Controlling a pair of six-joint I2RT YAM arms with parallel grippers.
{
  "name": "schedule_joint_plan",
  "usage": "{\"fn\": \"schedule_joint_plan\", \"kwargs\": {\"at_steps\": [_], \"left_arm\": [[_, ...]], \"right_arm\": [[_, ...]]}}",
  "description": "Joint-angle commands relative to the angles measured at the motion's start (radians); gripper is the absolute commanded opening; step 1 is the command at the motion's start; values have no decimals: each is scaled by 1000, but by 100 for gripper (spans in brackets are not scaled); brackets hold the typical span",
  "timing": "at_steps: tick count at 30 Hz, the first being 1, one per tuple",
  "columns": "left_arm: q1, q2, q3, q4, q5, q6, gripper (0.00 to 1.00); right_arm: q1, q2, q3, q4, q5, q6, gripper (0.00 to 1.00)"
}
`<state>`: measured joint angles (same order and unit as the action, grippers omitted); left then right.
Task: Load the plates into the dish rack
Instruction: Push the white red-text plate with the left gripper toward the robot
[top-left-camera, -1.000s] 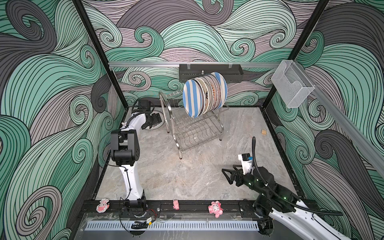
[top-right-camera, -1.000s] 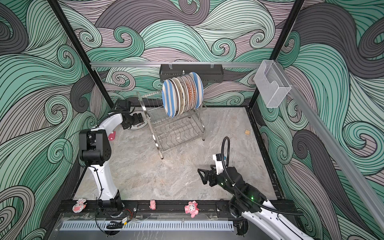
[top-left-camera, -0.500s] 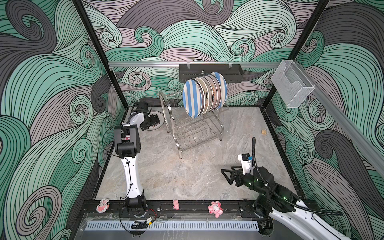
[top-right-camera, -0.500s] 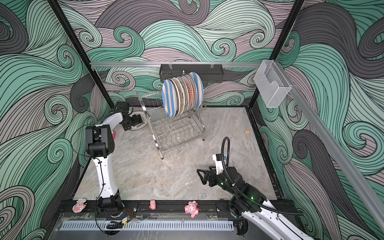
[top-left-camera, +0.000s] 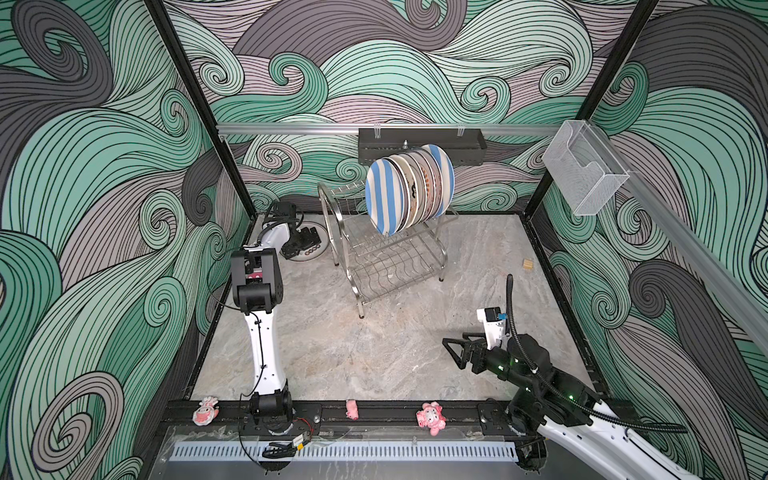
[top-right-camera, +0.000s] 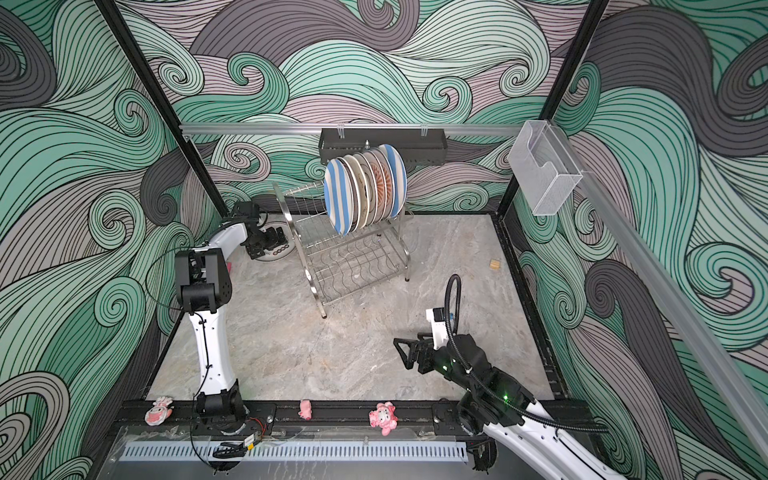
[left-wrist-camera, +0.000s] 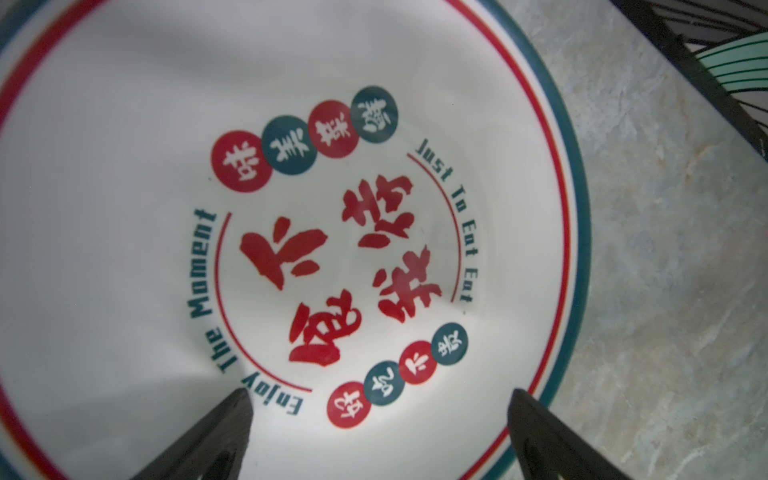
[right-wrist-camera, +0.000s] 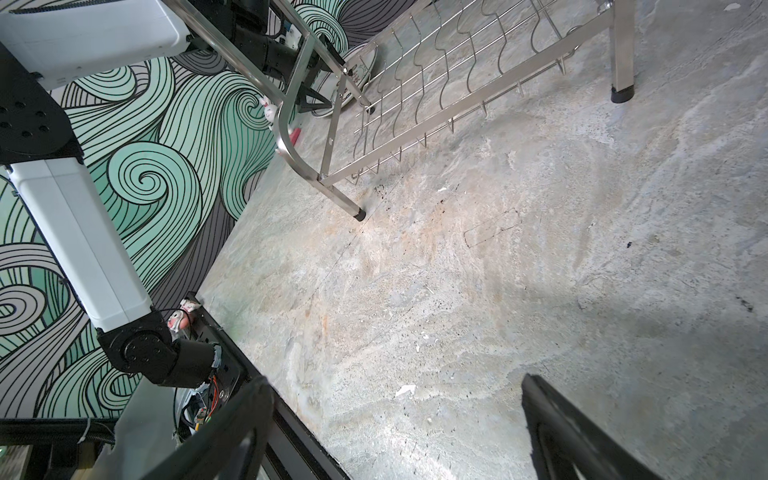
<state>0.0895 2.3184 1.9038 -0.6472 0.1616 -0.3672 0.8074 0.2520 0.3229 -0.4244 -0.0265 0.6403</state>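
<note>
The left tool (left-wrist-camera: 379, 392) is spread wide over one glossy white plate (left-wrist-camera: 124, 187) with red characters, lying flat on the marbled table (top-left-camera: 374, 357) just beside the rack (top-left-camera: 395, 266) — contact unclear. The right tool (right-wrist-camera: 395, 380) gapes, holding nothing, above the table. Seven round plates (top-left-camera: 384, 199), as near as overlapping rims allow, stand upright in the shiny wire rack's upper tier — the striped one foremost.

My left arm (top-left-camera: 266, 353) and right arm (top-left-camera: 598, 444): white shells, black joints; ribbed black cable (top-left-camera: 509, 299) behind my right gripper (top-left-camera: 453, 353).
</note>
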Motion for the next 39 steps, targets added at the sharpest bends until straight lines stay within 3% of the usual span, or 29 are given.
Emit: {"fn": "schedule_joint_plan", "kwargs": {"at_steps": [1,15,22,39], "left_arm": [[-2,23,1,-114,-18,15,98],[-4,-131,-266,-131,12,-2,98],[-20,-249,-472,-58,69,-39,98],[-200,-488,-896,132,124,-177,99]], "right_arm": [[-5,-6,2,6,2,-8,93],[-5,22,4,36,-14,-23,94],[-5,16,16,17,-10,-34,94],[-5,24,43,-16,-8,-50,94]]}}
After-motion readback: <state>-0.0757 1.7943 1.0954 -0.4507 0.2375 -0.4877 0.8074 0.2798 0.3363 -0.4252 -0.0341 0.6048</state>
